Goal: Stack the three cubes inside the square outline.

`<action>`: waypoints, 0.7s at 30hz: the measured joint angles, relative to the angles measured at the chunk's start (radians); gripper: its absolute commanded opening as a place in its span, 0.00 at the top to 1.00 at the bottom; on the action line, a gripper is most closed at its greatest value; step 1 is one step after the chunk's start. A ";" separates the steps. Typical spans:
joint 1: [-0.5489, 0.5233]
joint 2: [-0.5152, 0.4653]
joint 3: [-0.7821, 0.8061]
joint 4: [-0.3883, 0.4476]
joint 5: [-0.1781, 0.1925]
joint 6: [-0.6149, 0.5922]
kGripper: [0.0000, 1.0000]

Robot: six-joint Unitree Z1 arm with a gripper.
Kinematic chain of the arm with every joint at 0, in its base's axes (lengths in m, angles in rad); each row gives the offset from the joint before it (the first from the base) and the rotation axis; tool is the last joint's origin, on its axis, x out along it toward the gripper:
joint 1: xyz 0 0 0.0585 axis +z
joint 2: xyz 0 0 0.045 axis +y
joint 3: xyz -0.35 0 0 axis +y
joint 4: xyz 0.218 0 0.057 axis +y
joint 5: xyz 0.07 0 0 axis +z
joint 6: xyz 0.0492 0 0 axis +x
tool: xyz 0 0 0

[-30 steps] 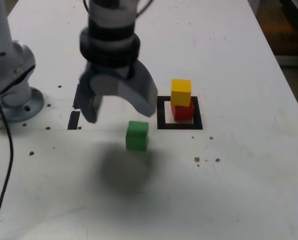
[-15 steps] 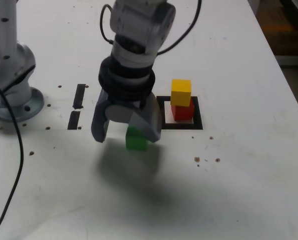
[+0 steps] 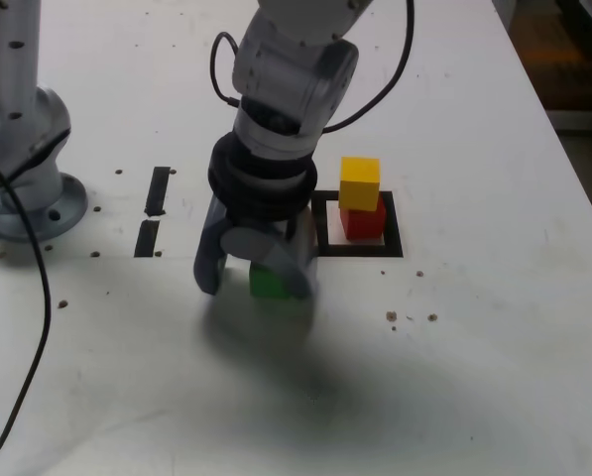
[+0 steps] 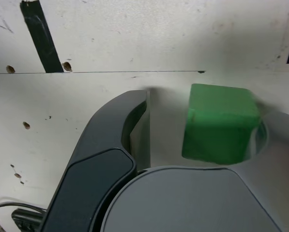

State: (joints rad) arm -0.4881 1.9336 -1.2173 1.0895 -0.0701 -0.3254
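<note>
With your grey two-fingered gripper (image 3: 258, 281) spread wide around the small green cube (image 3: 267, 283) on the white table (image 3: 494, 327), beside the black square outline (image 3: 322, 230), centre it before closing, since one finger sits nearer.

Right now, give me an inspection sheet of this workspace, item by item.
Surface: white table, scuffed, with small dark specks.
Job's things: yellow cube sits on red cube inside the black square outline; green cube on the table between the jaws.
Clutter: two short black tape strips.
Grippers: grey gripper open, lowered around the green cube, one finger apart from it.
Cables: black cable across the table; another on the arm.
Surroundings: grey arm base; dark floor beyond the table edge.
</note>
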 measured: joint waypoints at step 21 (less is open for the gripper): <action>0.000 -0.040 0.012 -0.046 0.069 -0.058 0.77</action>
State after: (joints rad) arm -0.4881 1.8935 -1.2056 1.0436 -0.0008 -0.3834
